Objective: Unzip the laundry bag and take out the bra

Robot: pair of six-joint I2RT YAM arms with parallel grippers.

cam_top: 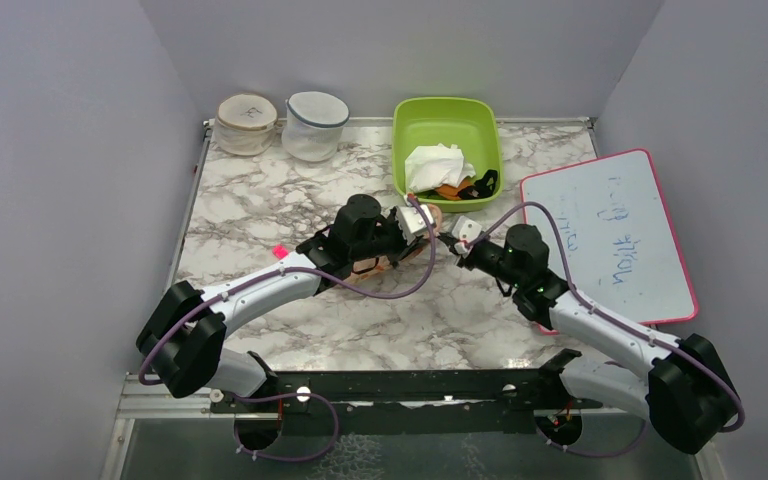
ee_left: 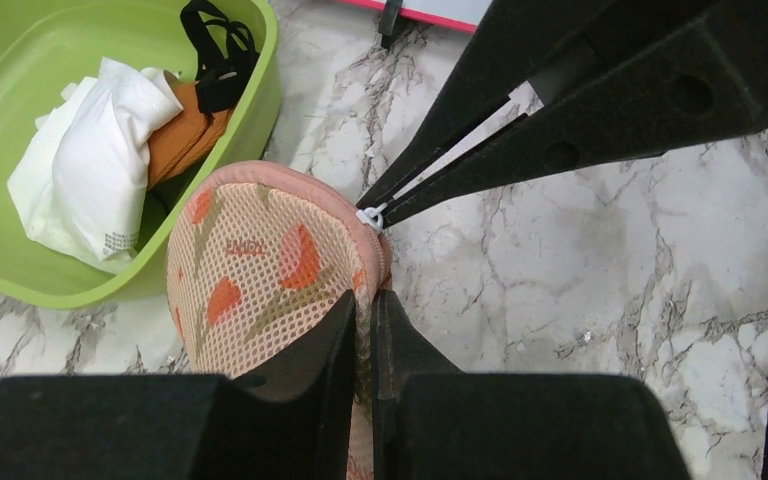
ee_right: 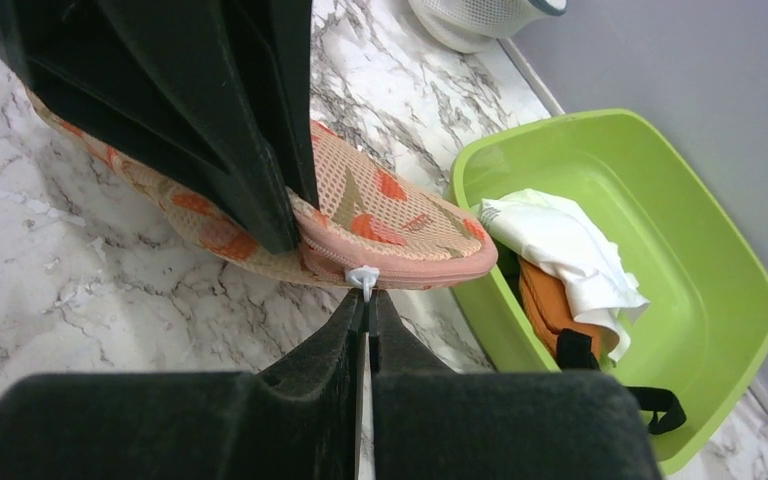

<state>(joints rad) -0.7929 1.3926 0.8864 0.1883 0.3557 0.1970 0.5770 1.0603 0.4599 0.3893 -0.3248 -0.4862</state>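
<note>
Pinching laundry bag (ee_left: 260, 270), left gripper (ee_left: 368, 302); right gripper (ee_right: 368, 302) closed on zip pull (ee_right: 363, 277); bag's inside hidden.

Laundry bag (ee_left: 260, 265) partly hidden behind L hand (ee_left: 363, 300).

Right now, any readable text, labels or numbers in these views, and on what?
"ENJOY" (likely, blurred): orange print on the peach mesh laundry bag.
Blue handwriting on the pink-framed whiteboard: illegible.
Small print on the white cloth in the green plastic basin: too small.
Scribble on the round tub's lid: illegible.
</note>
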